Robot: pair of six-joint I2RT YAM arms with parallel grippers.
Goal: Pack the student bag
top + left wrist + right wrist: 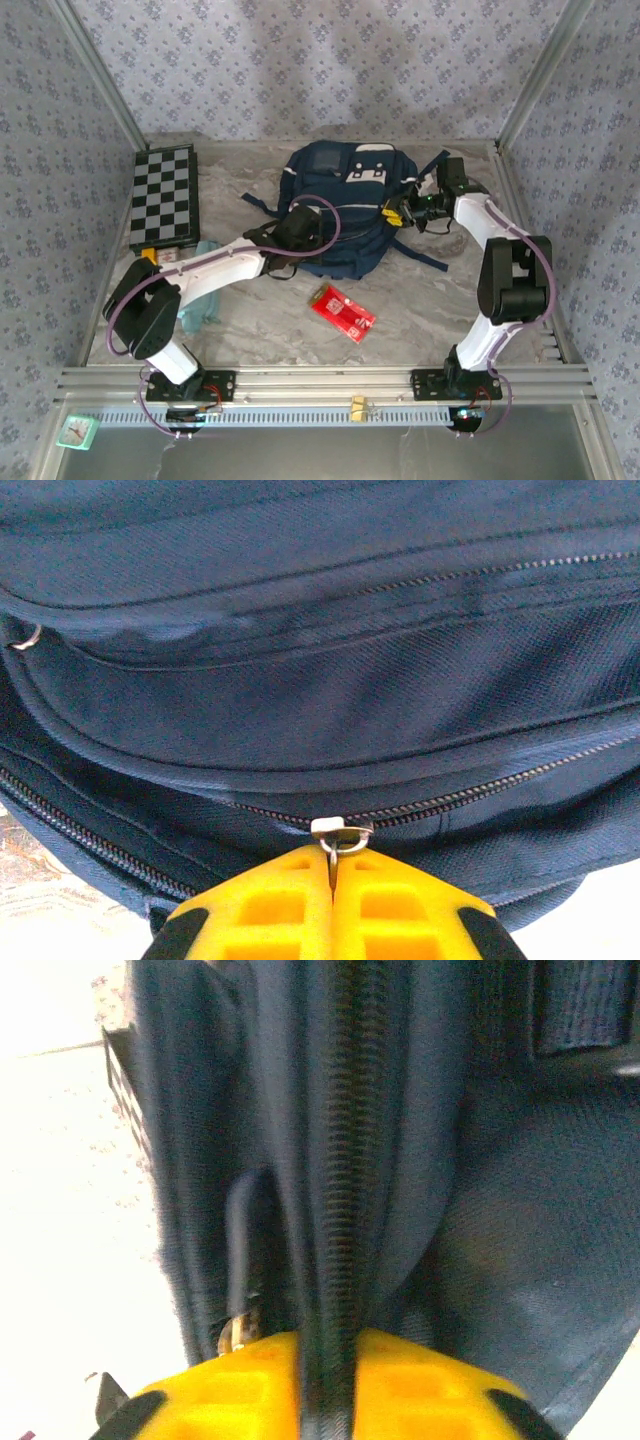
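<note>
Left gripper [331, 860] pinched on zipper pull [336, 832]; right gripper [325, 1348] clamps student bag [345, 215] along zipper. Marble table [420, 300], floral walls [300, 60]; overhead adds chessboard [165, 195], red packet [342, 312].

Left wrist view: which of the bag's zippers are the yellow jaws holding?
The middle zipper, pinched by its metal pull between the shut jaws; the upper zipper and the lowest zipper lie untouched.

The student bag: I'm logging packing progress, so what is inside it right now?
Nothing inside shows. On the student bag, the zipper in the left wrist view looks closed, with the left gripper pinching its zipper pull. Any contents are covered by fabric.
</note>
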